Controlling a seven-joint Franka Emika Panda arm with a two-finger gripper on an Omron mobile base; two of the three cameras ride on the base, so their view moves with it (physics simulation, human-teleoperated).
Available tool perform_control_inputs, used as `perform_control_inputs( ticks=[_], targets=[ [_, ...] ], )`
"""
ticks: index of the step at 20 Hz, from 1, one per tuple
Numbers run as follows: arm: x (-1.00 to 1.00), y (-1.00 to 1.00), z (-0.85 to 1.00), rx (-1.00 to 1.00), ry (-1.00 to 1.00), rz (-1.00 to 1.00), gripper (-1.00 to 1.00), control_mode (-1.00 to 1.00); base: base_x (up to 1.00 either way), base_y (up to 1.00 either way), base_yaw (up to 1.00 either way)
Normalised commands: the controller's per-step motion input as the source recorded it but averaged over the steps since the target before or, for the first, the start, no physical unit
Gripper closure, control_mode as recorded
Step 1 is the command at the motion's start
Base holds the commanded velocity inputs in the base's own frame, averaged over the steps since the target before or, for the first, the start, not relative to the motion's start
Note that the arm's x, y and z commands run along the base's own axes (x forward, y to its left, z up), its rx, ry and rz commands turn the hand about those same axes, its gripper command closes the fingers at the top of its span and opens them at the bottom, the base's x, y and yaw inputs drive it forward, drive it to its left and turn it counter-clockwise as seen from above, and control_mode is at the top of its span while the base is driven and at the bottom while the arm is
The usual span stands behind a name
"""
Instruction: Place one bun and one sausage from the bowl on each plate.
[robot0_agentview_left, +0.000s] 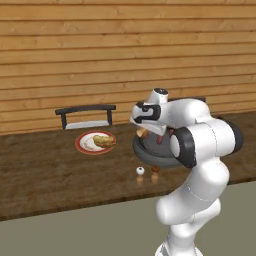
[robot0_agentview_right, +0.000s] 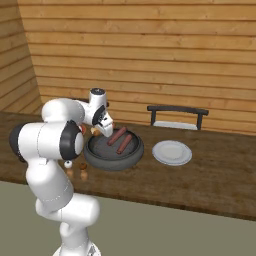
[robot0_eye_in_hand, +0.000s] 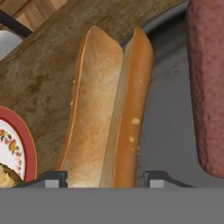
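Dark wood counter carries two plates: a red-rimmed round plate on the robot's left, already holding one golden bun, and a plain pale grey round plate on the right, bare. Between them sits the wide, shallow, dark grey-black bowl with a thick rim, with two reddish-brown sausages lying side by side inside. The two-finger gripper hangs over the bowl's left rim, and a split tan bun stands between its finger tips in the hand view; the jaws sit roughly a bun's width apart, but whether they actually press on it cannot be told (contact is cut off at the frame's bottom). Judged progress: one of four placements done, namely the bun on the red-rimmed plate; left are a sausage for that plate, and a bun plus a sausage for the grey plate. Count: plates 2, buns 2, sausages 2, bowl 1. Also present: two small shakers just in front of the bowl, and a dark-framed chair behind the red-rimmed plate.
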Motion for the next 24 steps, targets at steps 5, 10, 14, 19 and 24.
perform_control_inputs(
  ticks=[5, 10, 14, 19, 24],
  targets=[
    [0.0, -0.04, -0.1, 0.05, 0.0, 0.0, 1.0, -1.0, 0.0, 0.0, 0.0],
    [0.0, -0.08, 0.02, 0.07, -0.01, 0.0, 1.0, -1.0, 0.0, 0.0, 0.0],
    [-0.09, -0.11, 0.74, 0.05, -0.14, 0.0, 1.0, -1.0, 0.0, 0.0, 0.0],
    [-0.35, -0.18, 0.94, 0.01, -0.17, -0.02, 1.0, -1.0, 0.0, 0.0, 0.0],
    [-0.58, -0.39, 0.29, 0.0, 0.0, -0.18, 1.0, -1.0, 0.0, 0.0, 0.0]
  ],
)
